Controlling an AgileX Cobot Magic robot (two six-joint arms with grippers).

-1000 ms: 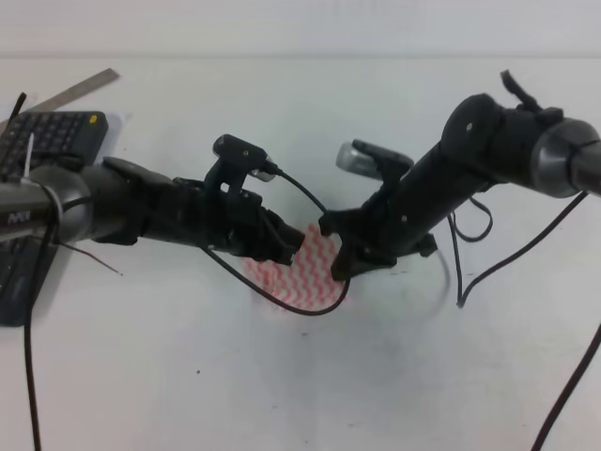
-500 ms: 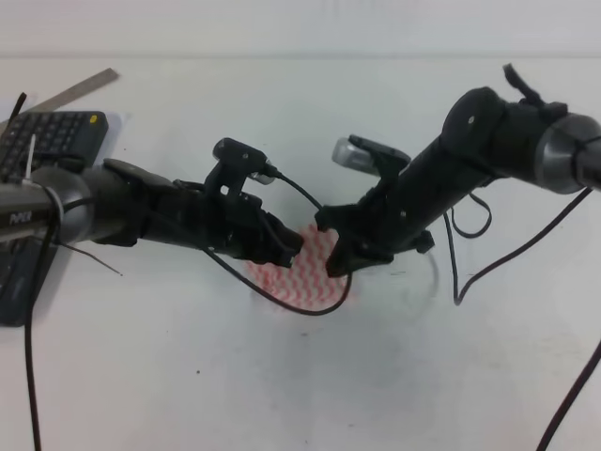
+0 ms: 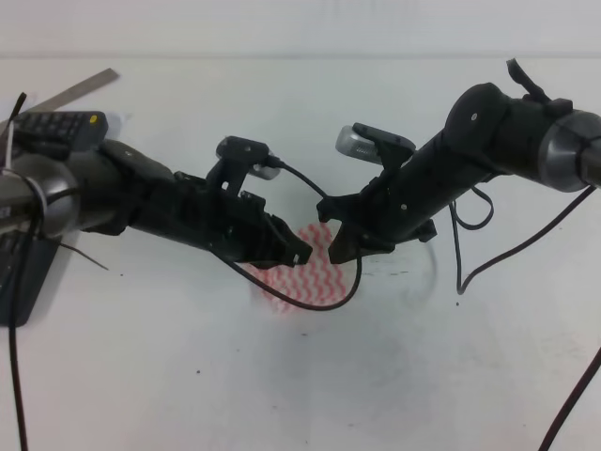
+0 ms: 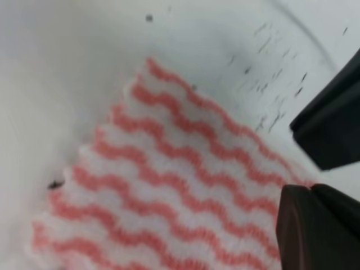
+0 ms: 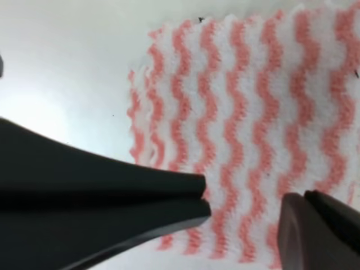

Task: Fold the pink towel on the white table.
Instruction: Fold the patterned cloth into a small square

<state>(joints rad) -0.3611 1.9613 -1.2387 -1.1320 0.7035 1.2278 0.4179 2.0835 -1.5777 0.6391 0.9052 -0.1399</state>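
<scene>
My right gripper (image 5: 242,214) stands with its jaws parted over the pink towel (image 5: 253,112); striped cloth shows in the gap between the fingers and nothing is pinched. In the high view the right gripper (image 3: 340,246) hangs just above the towel's upper right edge. My left gripper (image 3: 299,254) hangs just above the towel's upper left edge. Its wrist view shows two dark fingertips, but I cannot tell whether it is open or closed.

The pink towel (image 3: 302,278) lies on the white table (image 3: 188,376), near its middle, mostly hidden by both arms in the high view. In the wrist views it looks compact and flat, with layered edges at one side. I judge it already folded at least once.

Remaining, in my assessment: either a further fold or simply clearing both arms. A keyboard (image 3: 28,188) sits at the far left, well apart.
</scene>
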